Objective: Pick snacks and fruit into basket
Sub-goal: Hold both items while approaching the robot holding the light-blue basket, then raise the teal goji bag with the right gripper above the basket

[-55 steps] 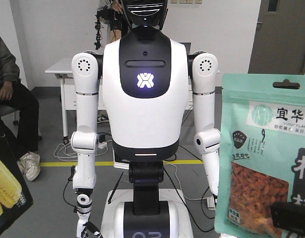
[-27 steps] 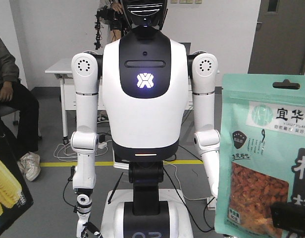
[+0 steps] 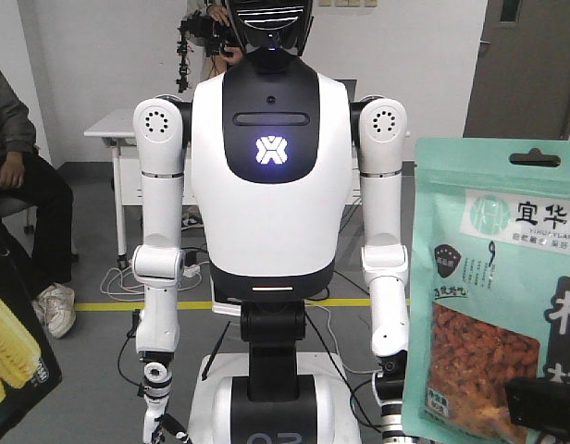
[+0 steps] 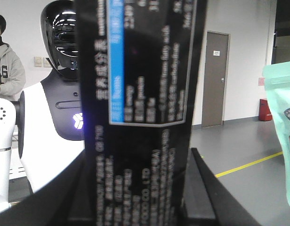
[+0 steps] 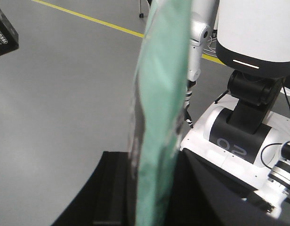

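My left gripper [image 4: 140, 190] is shut on the black-and-blue corn box [image 4: 140, 94], which stands upright between its fingers and fills the left wrist view. The front view shows the box's corn picture [image 3: 12, 347] at the lower left edge. Held edge-on in the right wrist view, the mint-green berry pouch [image 5: 161, 108] sits in my shut right gripper [image 5: 154, 193]. Its face with the berry window [image 3: 493, 305] fills the right side of the front view, above a dark part of the right gripper [image 3: 544, 412]. The fruit and the basket are out of view.
A white humanoid robot [image 3: 271, 185] on a wheeled base [image 5: 239, 141] stands close in front, facing me. A seated person [image 3: 17, 194] is at the left, with a white table [image 3: 128, 129] behind. A yellow floor line [image 5: 88, 18] crosses the grey floor.
The white robot's arm on the picture's right has swung down, so its forearm and wrist now hang beside the pouch. Both held snacks stay where they were.
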### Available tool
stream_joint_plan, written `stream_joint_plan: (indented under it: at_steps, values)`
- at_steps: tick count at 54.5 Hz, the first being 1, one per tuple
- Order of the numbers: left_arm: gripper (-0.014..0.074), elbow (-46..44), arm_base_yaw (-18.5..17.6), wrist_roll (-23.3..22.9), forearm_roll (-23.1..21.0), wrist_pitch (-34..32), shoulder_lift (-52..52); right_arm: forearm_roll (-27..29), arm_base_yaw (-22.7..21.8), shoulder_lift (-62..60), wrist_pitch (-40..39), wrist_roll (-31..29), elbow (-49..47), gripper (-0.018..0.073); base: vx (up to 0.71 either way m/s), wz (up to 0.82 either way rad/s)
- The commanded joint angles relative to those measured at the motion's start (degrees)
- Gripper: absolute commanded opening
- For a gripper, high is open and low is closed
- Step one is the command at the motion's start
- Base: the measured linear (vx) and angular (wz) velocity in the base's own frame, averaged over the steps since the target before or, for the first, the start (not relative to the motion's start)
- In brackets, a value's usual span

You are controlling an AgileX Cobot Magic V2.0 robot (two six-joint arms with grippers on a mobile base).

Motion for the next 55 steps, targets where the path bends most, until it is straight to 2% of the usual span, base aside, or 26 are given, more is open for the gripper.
stream_joint_plan:
  at_steps: [1, 39, 55]
  values:
    - [-0.0007, -1.91, -0.14, -0.23, -0.18, 0.74, 0.16, 3.27, -0.17, -0.08, -3.46, -0.45, -1.68, -0.0008, 0.00, 0.00]
    - [-0.0007, -1.91, -0.14, -0.23, -0.18, 0.74, 0.16, 3.64, -0.17, -0.08, -3.61, -0.45, -1.68, -0.0008, 0.00, 0.00]
    - [-0.0007, -1.91, -0.14, -0.23, -0.18, 0.74, 0.16, 12.25, -0.17, -0.08, -3.43, -1.78, -1.68, -0.0008, 0.00, 0.00]
